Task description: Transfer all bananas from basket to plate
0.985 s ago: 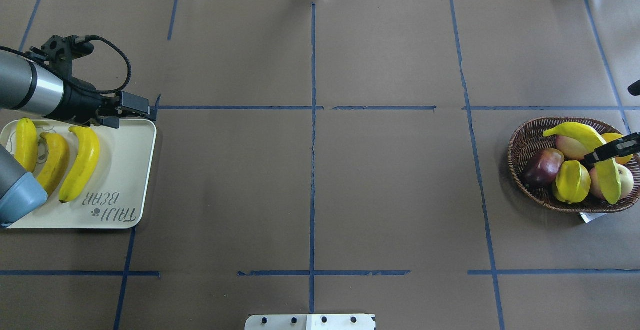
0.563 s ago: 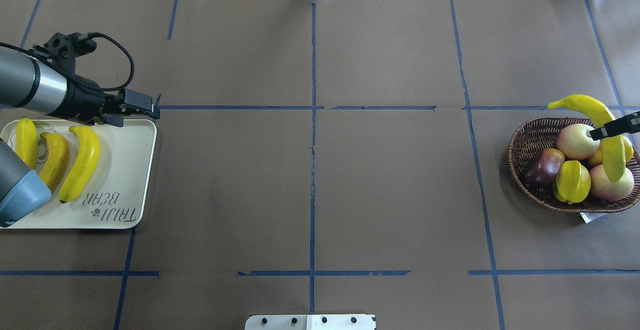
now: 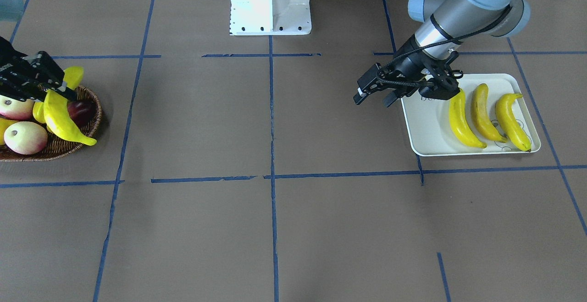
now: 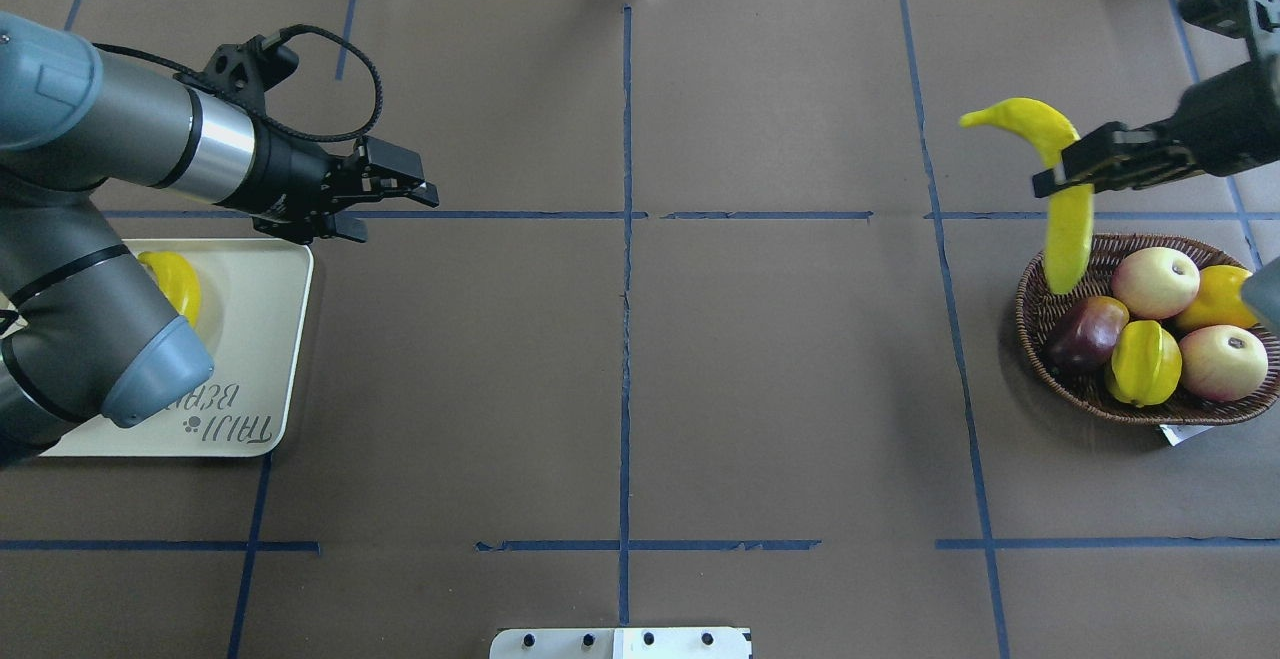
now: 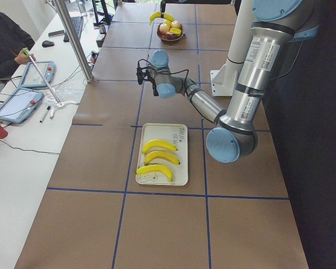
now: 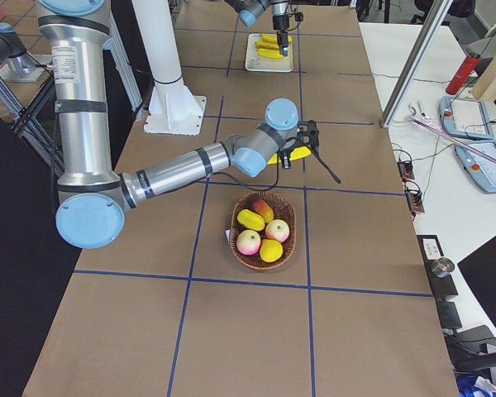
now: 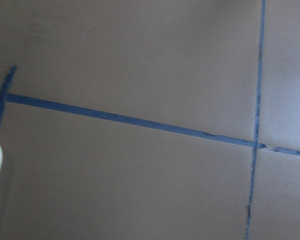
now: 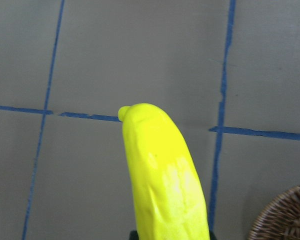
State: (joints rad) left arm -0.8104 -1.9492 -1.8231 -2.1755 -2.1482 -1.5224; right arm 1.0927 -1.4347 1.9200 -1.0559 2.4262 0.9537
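The banana in the right pincer has a smooth, glossy, plastic-looking skin. Near that pincer, lower down, the basket is rough brown woven wicker. Both pincers are matt black. The left pincer sits on an arm with a brushed metal band. To one side of it, the plate is smooth cream. Under both lies matt brown paper lined with blue tape.
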